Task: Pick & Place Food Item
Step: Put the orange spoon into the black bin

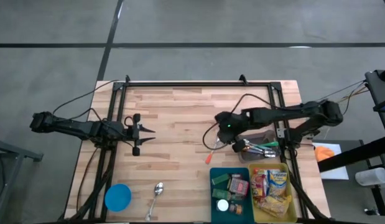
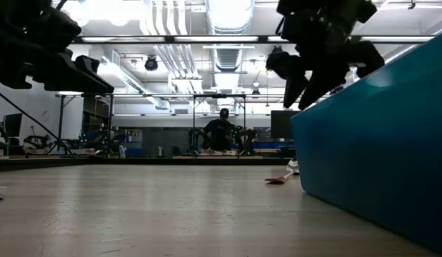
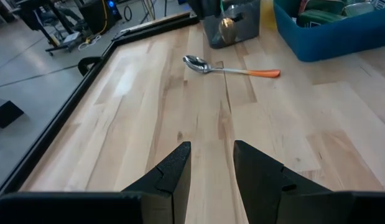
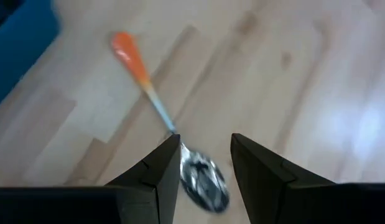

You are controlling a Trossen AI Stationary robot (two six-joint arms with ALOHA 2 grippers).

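Food packets [image 1: 270, 185] fill bins on the wooden table [image 1: 180, 124]; both grippers [image 4: 204, 155] gape empty; someone, perhaps seated, behind.

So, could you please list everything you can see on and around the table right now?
Orange-handled spoon: one, silver bowl, mid-table under the right gripper.
Silver spoon: one, near edge.
Blue lid: one, near-left corner.
Blue bin: one, holding packets, near right.
Yellow bin: one, holding snack packs, beside the blue bin.
Grey container: one, holding utensils, right side.
Person: one, dark clothes, in the room behind.
Left gripper: open, empty, left side.
Right gripper: open, above the orange-handled spoon.
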